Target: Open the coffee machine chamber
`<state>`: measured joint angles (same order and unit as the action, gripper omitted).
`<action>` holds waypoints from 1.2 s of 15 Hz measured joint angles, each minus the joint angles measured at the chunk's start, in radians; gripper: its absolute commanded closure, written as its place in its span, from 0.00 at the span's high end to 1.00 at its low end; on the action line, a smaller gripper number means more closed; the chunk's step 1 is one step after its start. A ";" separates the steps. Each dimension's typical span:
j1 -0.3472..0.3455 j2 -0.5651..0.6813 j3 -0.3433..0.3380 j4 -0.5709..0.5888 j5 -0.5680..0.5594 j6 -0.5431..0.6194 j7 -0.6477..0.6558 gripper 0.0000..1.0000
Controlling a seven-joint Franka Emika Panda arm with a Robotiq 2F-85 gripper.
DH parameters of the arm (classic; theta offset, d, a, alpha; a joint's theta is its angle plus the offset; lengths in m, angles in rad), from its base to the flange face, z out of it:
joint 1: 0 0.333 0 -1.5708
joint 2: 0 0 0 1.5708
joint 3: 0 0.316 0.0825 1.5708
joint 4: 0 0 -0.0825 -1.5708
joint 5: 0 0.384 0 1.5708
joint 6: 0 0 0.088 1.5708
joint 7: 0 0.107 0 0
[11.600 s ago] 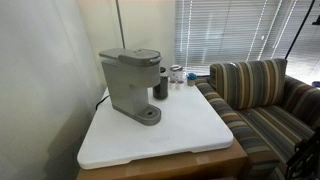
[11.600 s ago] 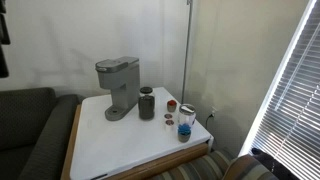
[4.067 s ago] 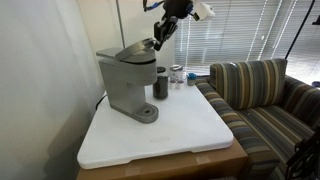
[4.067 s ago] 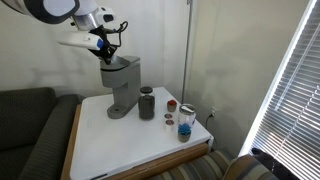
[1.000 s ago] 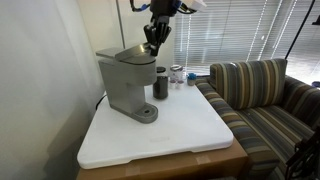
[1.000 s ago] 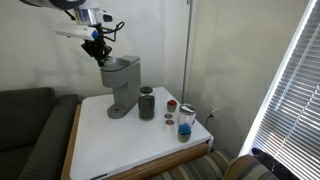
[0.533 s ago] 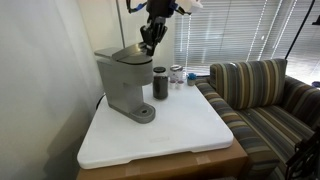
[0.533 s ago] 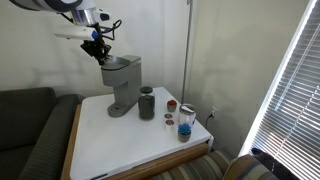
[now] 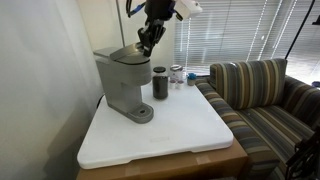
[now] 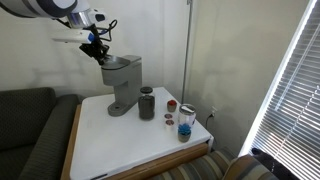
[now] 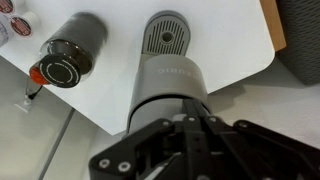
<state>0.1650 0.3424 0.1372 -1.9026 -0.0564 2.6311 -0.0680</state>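
coffee machine (image 9: 124, 88) stands near far wall-side corner of white table (image 9: 175, 132); chamber (image 9: 126, 56) lid looks partly up. gripper (image 9: 146, 46) at lid's front lip, fingers close together, grasp itself cannot be told. step: engaging lid. next: likely lift lip upward about rear hinge.

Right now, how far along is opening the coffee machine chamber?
Done: the approach. The gripper sits at the front edge of the chamber on the coffee machine. In hand: the lift. The lid looks tilted up slightly at most, and the grip is unclear. Left: swinging it fully open. The wrist view shows only the grey top, no pod cavity.
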 measured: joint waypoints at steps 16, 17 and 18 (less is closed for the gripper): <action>0.048 -0.079 -0.071 -0.093 -0.176 0.149 0.187 0.00; 0.047 -0.079 -0.074 -0.092 -0.176 0.157 0.185 0.00; 0.046 -0.079 -0.076 -0.090 -0.176 0.163 0.183 0.00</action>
<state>0.2106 0.2634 0.0614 -1.9929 -0.2321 2.7944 0.1145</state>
